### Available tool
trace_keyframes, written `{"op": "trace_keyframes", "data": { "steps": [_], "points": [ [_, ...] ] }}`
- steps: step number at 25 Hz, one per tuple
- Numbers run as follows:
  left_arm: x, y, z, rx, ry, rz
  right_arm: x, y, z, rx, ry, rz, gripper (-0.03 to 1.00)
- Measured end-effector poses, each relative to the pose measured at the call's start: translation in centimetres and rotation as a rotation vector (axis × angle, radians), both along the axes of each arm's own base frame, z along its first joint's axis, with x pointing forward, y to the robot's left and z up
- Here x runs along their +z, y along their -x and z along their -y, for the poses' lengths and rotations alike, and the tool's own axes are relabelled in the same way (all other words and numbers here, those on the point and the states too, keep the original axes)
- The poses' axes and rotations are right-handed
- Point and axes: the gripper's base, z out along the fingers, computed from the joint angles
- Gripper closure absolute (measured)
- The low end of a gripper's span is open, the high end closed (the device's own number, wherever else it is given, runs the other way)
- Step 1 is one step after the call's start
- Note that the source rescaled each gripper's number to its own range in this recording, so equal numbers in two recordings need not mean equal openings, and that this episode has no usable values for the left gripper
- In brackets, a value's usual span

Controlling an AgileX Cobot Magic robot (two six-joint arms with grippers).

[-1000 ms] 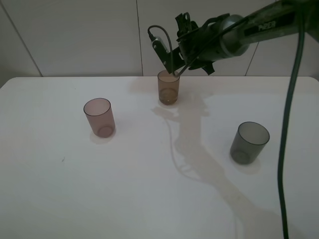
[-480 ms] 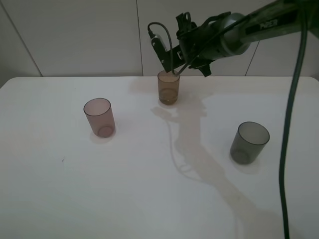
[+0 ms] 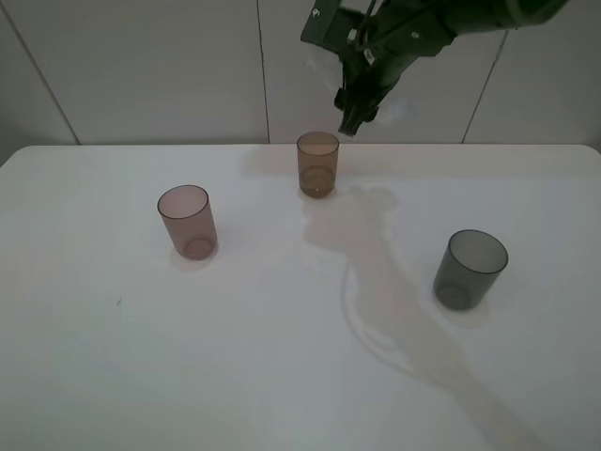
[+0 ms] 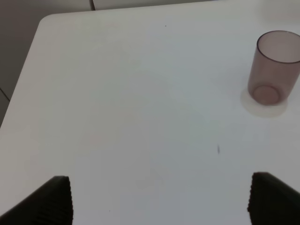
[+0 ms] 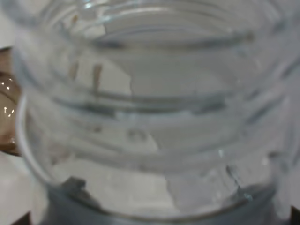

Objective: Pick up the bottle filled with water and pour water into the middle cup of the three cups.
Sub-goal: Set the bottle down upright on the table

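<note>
The amber-brown middle cup (image 3: 317, 164) stands at the back centre of the white table (image 3: 282, 357). The mauve-pink cup (image 3: 186, 221) is at the left and the dark grey cup (image 3: 470, 270) at the right. My right gripper (image 3: 355, 99) hangs above and just right of the amber cup, shut on the clear bottle. The bottle (image 5: 150, 117) fills the right wrist view, threaded neck foremost, with the amber cup (image 5: 6, 117) at the edge. In the high view the bottle is hard to make out. My left gripper (image 4: 164, 206) is open and empty; the pink cup (image 4: 274, 70) is ahead of it.
A pale tiled wall (image 3: 141, 66) runs behind the table's far edge. The right arm's shadow (image 3: 394, 301) falls across the table between the amber and grey cups. The table's left edge and rounded corner (image 4: 42, 23) show in the left wrist view.
My right gripper has shifted a little sideways from the amber cup's rim and turned, carrying the bottle. The cups have not moved.
</note>
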Motion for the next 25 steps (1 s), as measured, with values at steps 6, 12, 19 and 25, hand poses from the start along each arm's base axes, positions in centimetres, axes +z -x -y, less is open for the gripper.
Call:
{"op": "trace_keyframes", "data": {
  "steps": [6, 12, 19, 25],
  "points": [
    [0.0, 0.0, 0.0, 0.0, 0.0, 0.0, -0.8, 3.3, 2.2, -0.054, -0.255, -0.088, 0.97],
    [0.0, 0.0, 0.0, 0.0, 0.0, 0.0, -4.3, 7.3, 2.6, -0.057, -0.525, -0.131, 0.97],
    [0.0, 0.0, 0.0, 0.0, 0.0, 0.0, -8.5, 10.0, 3.4, -0.097, -0.78, -0.065, 0.97],
    [0.0, 0.0, 0.0, 0.0, 0.0, 0.0, -11.8, 10.2, 3.4, -0.137, -0.872, -0.063, 0.97]
  ]
}}
